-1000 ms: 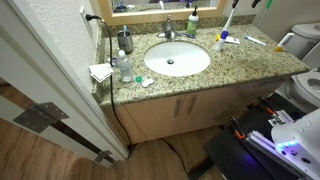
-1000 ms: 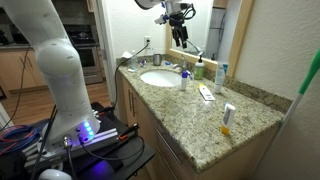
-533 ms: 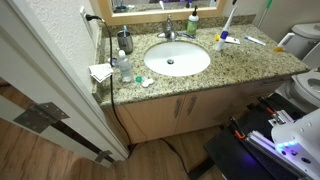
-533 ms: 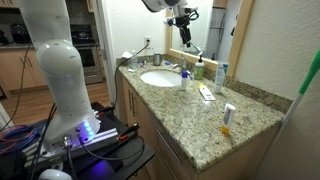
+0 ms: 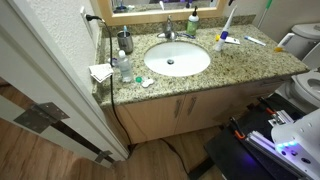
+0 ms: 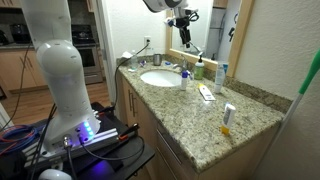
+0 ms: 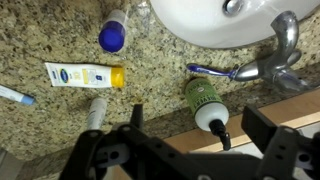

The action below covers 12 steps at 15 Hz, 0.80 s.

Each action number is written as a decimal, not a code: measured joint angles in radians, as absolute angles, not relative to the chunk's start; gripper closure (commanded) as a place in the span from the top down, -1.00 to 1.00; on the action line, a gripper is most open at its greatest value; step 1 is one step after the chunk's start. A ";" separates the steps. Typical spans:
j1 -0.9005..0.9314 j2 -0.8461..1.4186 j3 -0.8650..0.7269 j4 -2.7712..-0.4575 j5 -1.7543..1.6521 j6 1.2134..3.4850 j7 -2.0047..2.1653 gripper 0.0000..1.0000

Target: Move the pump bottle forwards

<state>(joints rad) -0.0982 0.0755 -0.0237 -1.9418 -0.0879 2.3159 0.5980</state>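
Note:
The pump bottle (image 7: 201,98) is a slim green bottle with a white collar and dark pump head. In the wrist view it stands directly below me, beside the faucet (image 7: 285,45) at the back of the counter. It also shows in both exterior views (image 5: 192,27) (image 6: 198,69). My gripper (image 7: 198,124) is open and empty, with its fingers spread well above the pump head. In an exterior view the gripper (image 6: 180,20) hangs well above the bottle, apart from it. In the exterior view from the front of the counter the gripper is out of frame.
A blue toothbrush (image 7: 212,71) lies by the faucet. A blue-capped bottle (image 7: 112,37), a yellow-capped tube (image 7: 85,75) and another tube (image 7: 97,110) lie on the granite counter (image 5: 250,60). The sink (image 5: 176,60) is in front. A dark grey cup (image 5: 125,41) and a clear bottle (image 5: 121,68) stand at one end.
The arm shifted above the bottle over the last second and is still moving. The bottle has not moved.

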 measured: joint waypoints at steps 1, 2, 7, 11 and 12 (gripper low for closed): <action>-0.098 0.097 -0.025 -1.924 -0.041 2.316 0.551 1.00; -0.098 0.127 -0.030 -1.895 -0.002 2.316 0.514 1.00; -0.086 0.307 -0.084 -1.689 -0.042 2.366 0.525 1.00; -0.053 0.374 -0.104 -1.619 -0.068 2.410 0.582 1.00; -0.051 0.375 -0.105 -1.616 -0.068 2.410 0.584 1.00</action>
<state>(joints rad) -0.0505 0.3746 -0.1054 -1.6164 -0.0680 2.4100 0.5836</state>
